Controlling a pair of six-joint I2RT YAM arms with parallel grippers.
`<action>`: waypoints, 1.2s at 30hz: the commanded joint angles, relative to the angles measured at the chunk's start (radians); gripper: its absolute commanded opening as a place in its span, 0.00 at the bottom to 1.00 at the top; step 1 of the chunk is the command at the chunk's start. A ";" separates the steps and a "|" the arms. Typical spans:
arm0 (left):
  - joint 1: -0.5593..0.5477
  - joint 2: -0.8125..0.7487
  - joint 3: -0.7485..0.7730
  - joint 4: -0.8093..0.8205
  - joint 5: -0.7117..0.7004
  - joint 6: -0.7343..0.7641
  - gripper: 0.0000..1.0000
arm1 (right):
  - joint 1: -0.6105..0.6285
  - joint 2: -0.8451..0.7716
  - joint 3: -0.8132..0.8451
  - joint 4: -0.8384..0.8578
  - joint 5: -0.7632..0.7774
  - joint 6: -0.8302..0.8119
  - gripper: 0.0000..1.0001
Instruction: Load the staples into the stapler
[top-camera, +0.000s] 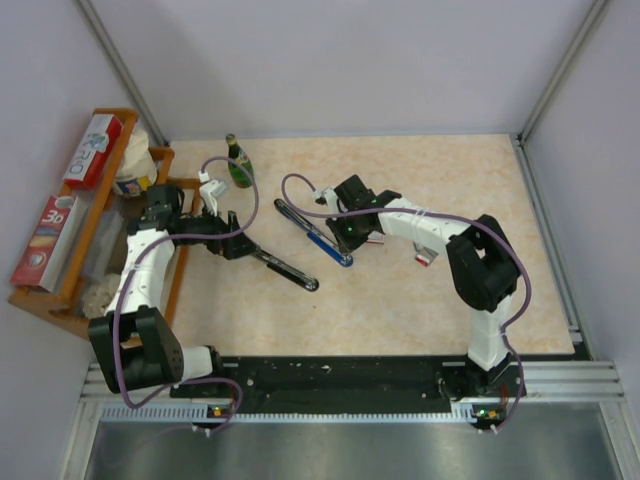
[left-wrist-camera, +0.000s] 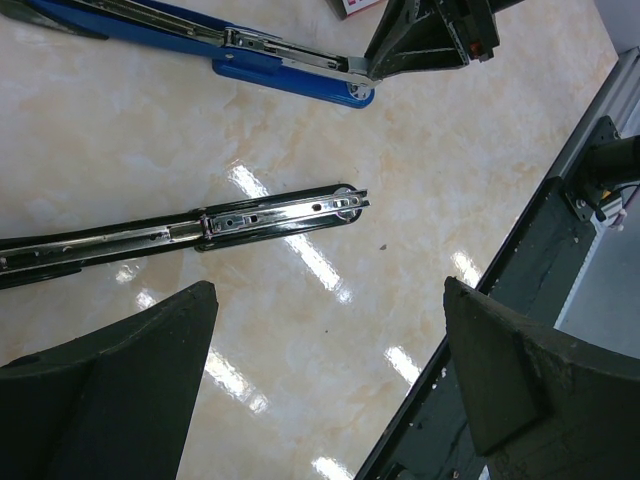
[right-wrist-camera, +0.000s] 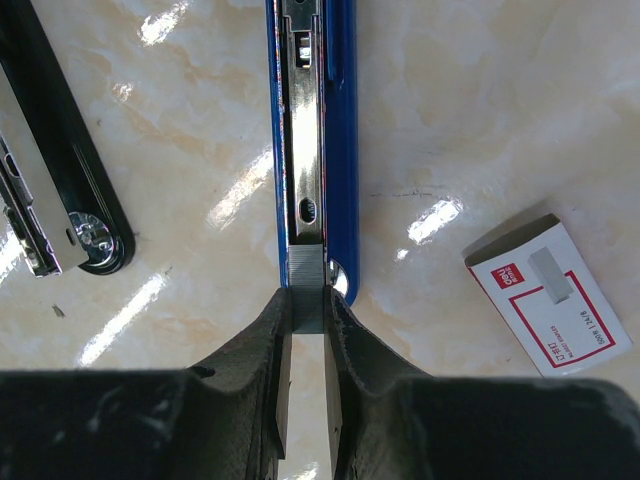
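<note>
While right gripper (right-wrist-camera: 308, 318) pinches staples (right-wrist-camera: 307, 278) at the stapler (right-wrist-camera: 343, 120) rail — any skew, I'd jam them; left gripper (left-wrist-camera: 330, 300) gapes empty.

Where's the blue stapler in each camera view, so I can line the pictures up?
Top external: blue stapler lies diagonally mid-table.
Left wrist: blue stapler runs along the top edge.
Right wrist: blue stapler runs vertically from the centre to the top edge.
Shared landmark: the black stapler, lying open beside it in all three.
</note>
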 joint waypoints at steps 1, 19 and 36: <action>0.007 0.001 -0.006 0.022 0.036 0.014 0.99 | -0.003 0.017 0.031 0.011 0.018 -0.012 0.15; 0.006 0.004 -0.008 0.022 0.036 0.015 0.99 | -0.001 0.023 0.037 0.012 0.011 -0.018 0.22; 0.006 0.007 -0.009 0.022 0.040 0.015 0.99 | -0.003 -0.035 0.040 0.018 -0.002 -0.038 0.36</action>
